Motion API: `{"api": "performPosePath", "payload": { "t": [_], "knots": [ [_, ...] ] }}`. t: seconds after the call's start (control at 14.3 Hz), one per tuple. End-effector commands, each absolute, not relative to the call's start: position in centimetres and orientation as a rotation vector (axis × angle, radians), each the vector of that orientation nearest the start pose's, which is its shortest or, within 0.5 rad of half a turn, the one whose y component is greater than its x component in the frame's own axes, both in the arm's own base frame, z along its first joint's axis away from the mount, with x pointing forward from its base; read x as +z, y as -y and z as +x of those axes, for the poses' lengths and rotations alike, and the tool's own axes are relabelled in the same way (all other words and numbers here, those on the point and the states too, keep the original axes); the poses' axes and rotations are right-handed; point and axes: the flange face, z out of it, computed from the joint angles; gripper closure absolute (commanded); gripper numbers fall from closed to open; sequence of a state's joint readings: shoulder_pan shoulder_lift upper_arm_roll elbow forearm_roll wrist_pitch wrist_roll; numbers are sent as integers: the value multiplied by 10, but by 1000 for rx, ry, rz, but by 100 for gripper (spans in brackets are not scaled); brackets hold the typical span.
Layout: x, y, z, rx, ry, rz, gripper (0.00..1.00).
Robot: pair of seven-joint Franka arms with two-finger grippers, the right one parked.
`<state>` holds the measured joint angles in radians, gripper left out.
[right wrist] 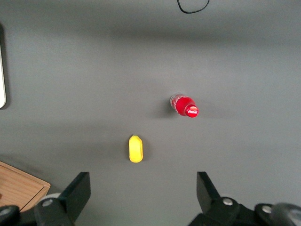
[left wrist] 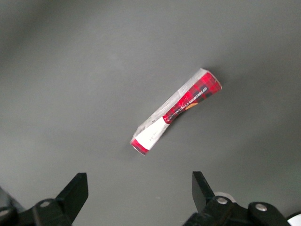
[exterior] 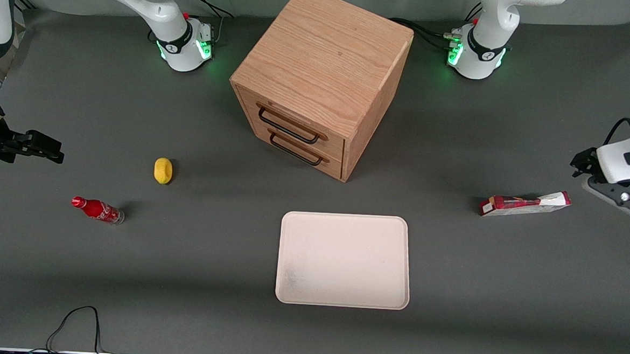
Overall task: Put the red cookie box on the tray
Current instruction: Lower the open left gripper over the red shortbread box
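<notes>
A: Count what sits on the surface (exterior: pixel 503 295).

B: One box (exterior: pixel 525 203), one tray (exterior: pixel 344 260), one wooden cabinet (exterior: pixel 320 77) with two drawers, one lemon (exterior: pixel 163 170), one red bottle (exterior: pixel 97 210). A black cable (exterior: pixel 78 326) loops at the lower left of the front frame.

A: Where is the box?

B: Lying flat on the surface toward the working arm's end, at the right of the front frame, well apart from the tray. Its white end points to the frame's right edge. From the wrist it lies on a slant, plaid red with a white end panel (left wrist: pixel 149 135).

A: And the tool?

B: The tool (left wrist: pixel 139 197) hangs above the surface with the box a little ahead of its fingertips. Its jaws stand wide apart; the two black fingers (left wrist: pixel 75 194) touch nothing and hold nothing. In the front view the wrist shows only partly at the right edge, just above the box in the frame.

A: The tray?

B: Bare and cream, in the lower centre of the front frame, nearer the camera than the cabinet.

A: The rest?

B: The lemon and bottle lie toward the parked arm's end, the bottle on its side and nearer the camera. The surface is plain dark grey, matte. Two arm bases (exterior: pixel 475 50) with green lights stand at the top of the front frame, one on each side of the cabinet.
</notes>
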<state>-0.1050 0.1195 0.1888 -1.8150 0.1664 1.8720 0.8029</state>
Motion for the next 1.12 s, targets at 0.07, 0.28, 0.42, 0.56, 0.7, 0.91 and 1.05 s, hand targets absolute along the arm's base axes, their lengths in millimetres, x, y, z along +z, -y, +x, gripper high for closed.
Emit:
{"api": "performPosePath", "payload": {
  "t": [0.07, 0.28, 0.42, 0.56, 0.7, 0.91, 1.05],
  "knots": [
    [428, -62, 584, 225, -1588, -2572, 2],
    [390, -66, 577, 225, -1708, -2505, 2],
    [354, -64, 570, 168, -1789, -2522, 2],
    [326, -60, 565, 123, -1859, -2551, 2],
    [299, -62, 560, 86, -1894, -2529, 3],
    [269, -77, 552, 84, -1845, -2562, 5],
    [259, -78, 554, 79, -1842, -2551, 5]
  ]
}}
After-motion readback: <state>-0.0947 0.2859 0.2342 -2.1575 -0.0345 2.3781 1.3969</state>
